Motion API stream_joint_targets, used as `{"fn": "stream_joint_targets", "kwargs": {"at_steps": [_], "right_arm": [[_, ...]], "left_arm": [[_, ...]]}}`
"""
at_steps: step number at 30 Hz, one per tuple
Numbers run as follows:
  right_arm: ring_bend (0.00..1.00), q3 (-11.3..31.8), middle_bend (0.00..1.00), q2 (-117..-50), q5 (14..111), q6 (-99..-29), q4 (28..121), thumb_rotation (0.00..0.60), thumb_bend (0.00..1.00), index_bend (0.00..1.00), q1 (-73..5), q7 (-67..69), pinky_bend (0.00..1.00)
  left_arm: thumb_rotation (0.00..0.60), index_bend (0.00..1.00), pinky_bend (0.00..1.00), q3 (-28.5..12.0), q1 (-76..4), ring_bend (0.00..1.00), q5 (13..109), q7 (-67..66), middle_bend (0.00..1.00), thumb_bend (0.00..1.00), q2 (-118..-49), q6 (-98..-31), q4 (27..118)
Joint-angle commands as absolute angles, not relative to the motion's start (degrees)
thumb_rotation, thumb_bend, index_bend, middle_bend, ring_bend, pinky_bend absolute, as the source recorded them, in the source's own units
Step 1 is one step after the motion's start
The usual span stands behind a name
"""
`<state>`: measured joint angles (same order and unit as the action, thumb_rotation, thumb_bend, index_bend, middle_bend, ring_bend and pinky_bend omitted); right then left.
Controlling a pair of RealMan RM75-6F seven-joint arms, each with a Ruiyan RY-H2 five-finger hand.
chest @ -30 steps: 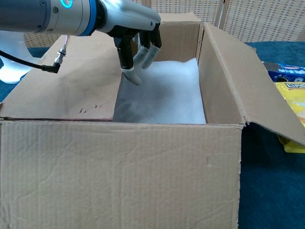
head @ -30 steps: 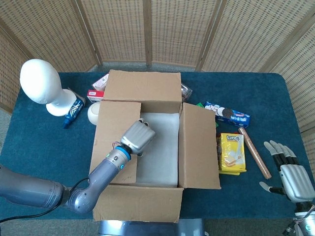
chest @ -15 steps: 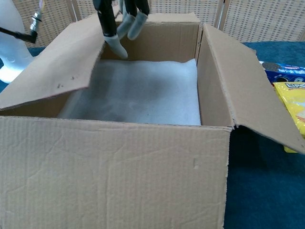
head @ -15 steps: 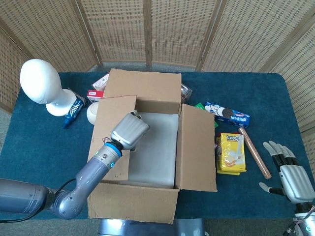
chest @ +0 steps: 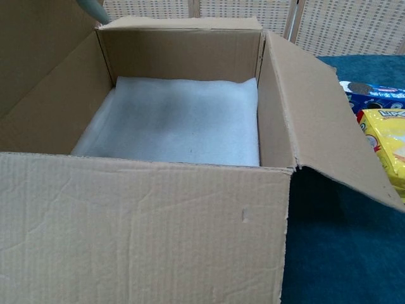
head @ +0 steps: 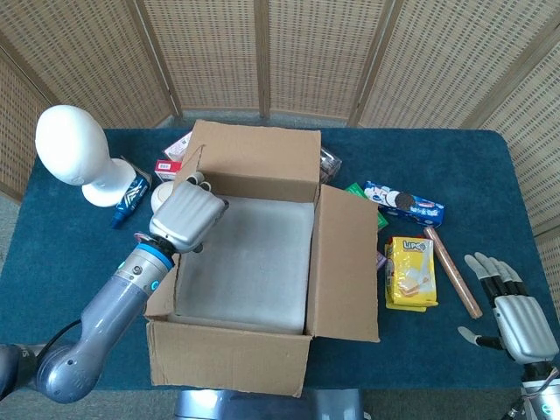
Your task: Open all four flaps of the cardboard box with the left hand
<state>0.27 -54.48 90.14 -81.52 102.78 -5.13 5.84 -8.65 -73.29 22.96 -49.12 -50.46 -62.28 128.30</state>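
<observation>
The cardboard box (head: 254, 262) stands mid-table with white foam (head: 249, 258) on its floor. My left hand (head: 188, 217) rests against the left flap at the box's left rim, fingers over the flap's top edge, holding nothing. That left flap (chest: 38, 69) stands upright in the chest view, where only a fingertip (chest: 92, 7) shows at the top. The far flap (head: 254, 162) leans back, the right flap (head: 346, 262) slopes outward, and the near flap (chest: 139, 234) is folded outward. My right hand (head: 510, 308) lies open on the table at the right, far from the box.
A white mannequin head (head: 74, 149) and a blue tube (head: 129, 197) sit left of the box. A red-white carton (head: 173, 162) lies behind it. A cookie pack (head: 404, 201), a yellow snack pack (head: 411, 271) and a brown stick (head: 452, 271) lie to the right.
My left hand has swept left, lifting the left flap from flat over the box to upright at the rim. The box slid slightly left. The right hand stayed put.
</observation>
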Motion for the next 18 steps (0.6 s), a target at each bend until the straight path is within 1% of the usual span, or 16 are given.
{"fn": "stream_joint_targets", "kwargs": {"at_steps": [1,5,14,18], "right_arm": [[0.00,0.26,0.00,-54.40,90.20,-81.65,102.86,0.600,0.00,0.00,-5.08,6.02,0.00],[0.00,0.20,0.00,-54.31,90.29,-81.62,102.85,0.600,0.00,0.00,-5.09,6.29,0.00],[0.00,0.17,0.00,-54.12,90.42,-81.72,102.90,0.600,0.00,0.00,-5.07,6.73,0.00],[0.00,0.05,0.00,-54.01,90.74,-81.83,103.01,0.600,0.00,0.00,-5.03,6.83,0.00]], "left_arm": [[0.600,0.53,0.20,-7.82,-71.56,0.38,23.70,-47.81,0.63,0.02,-46.80,-61.23,129.24],[0.600,0.52,0.20,-6.67,-69.85,0.38,24.78,-46.81,0.63,0.02,-43.26,-59.19,128.97],[0.600,0.51,0.19,-4.85,-66.00,0.38,27.44,-44.19,0.62,0.02,-37.97,-56.14,127.11],[0.600,0.50,0.20,-3.33,-63.72,0.38,28.56,-43.19,0.61,0.02,-36.47,-54.42,126.15]]}}
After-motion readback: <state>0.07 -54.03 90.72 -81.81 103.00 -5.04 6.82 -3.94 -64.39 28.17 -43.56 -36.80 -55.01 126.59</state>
